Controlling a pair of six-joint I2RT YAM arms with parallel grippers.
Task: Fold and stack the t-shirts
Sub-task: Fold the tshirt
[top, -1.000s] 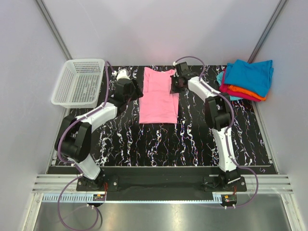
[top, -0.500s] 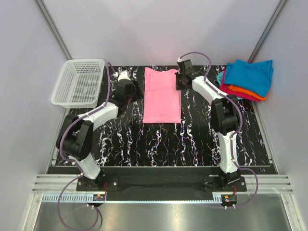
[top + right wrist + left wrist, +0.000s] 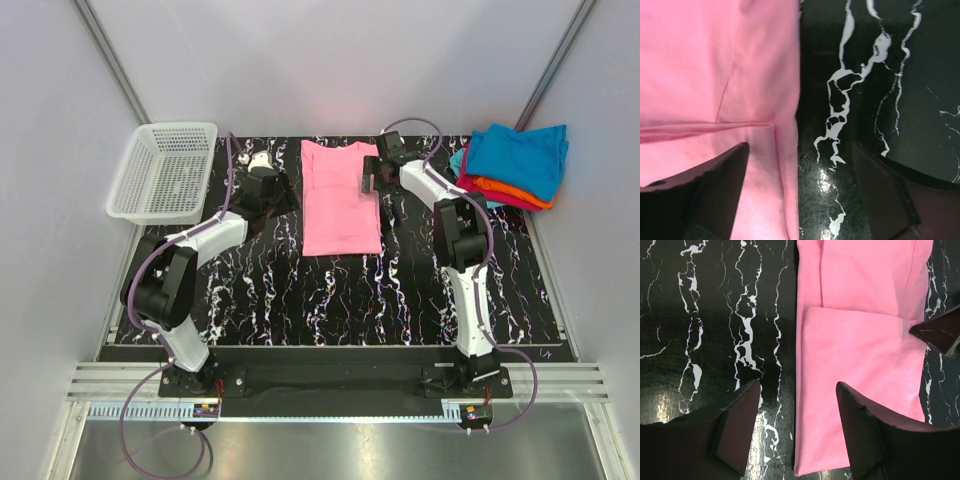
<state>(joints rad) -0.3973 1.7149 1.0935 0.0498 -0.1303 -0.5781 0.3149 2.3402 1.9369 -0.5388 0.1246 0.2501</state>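
Observation:
A bright pink t-shirt (image 3: pixel 340 200) lies flat on the black marbled table, folded into a broad rectangle. My left gripper (image 3: pixel 285 197) is open just off its left side. In the left wrist view the left gripper (image 3: pixel 797 425) straddles the pink t-shirt's (image 3: pixel 860 330) left edge, holding nothing. My right gripper (image 3: pixel 378 190) is open at the shirt's right edge. In the right wrist view the right gripper (image 3: pixel 800 190) has one finger over the pink t-shirt (image 3: pixel 715 65) and one over bare table. Folded teal, orange and magenta t-shirts (image 3: pixel 515 165) are stacked at the back right.
A white mesh basket (image 3: pixel 165 170) stands at the back left corner of the table (image 3: pixel 330 300). A fingertip of the right gripper (image 3: pixel 940 332) shows at the right edge of the left wrist view. Grey walls close in the back and sides.
The right gripper opened and let go of the pink t-shirt, ending at its right edge. The shirt shifted slightly right. The left arm moved slightly.

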